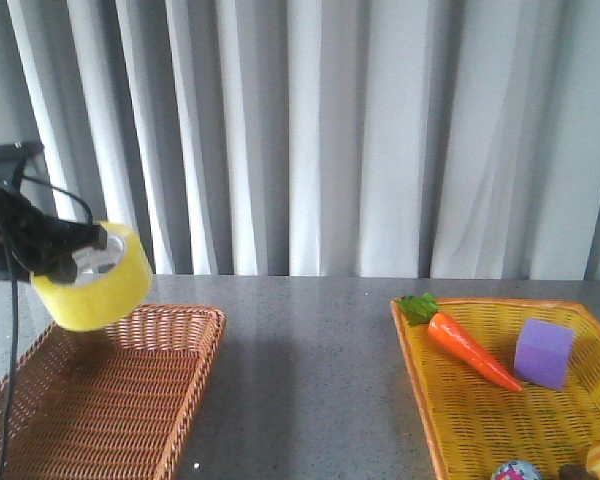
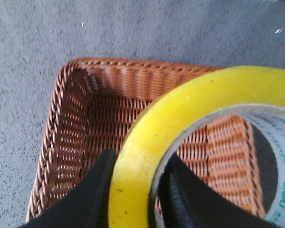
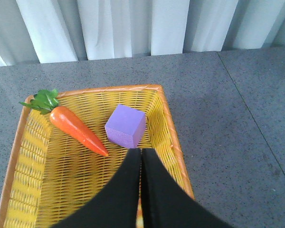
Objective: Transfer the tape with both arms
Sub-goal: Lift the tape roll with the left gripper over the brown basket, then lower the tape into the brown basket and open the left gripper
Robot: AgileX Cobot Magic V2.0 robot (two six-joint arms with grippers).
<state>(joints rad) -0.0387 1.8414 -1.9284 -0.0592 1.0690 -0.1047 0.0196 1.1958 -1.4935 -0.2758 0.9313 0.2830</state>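
Front view shows the left tool (image 1: 75, 255) holding the tape (image 1: 95, 280) in the air above the brown basket (image 1: 130, 400) on the counter (image 1: 310, 370). Left wrist view alone shows its fingers (image 2: 97, 190) pinching the roll's wall, and green core print, unreadable. Right wrist view shows the right tool (image 3: 141, 156) pressed together above the yellow basket (image 3: 168, 118).

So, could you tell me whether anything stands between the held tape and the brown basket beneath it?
Nothing visible does. The left tool holds the tape in the air above the brown basket, whose visible floor shows only wicker.
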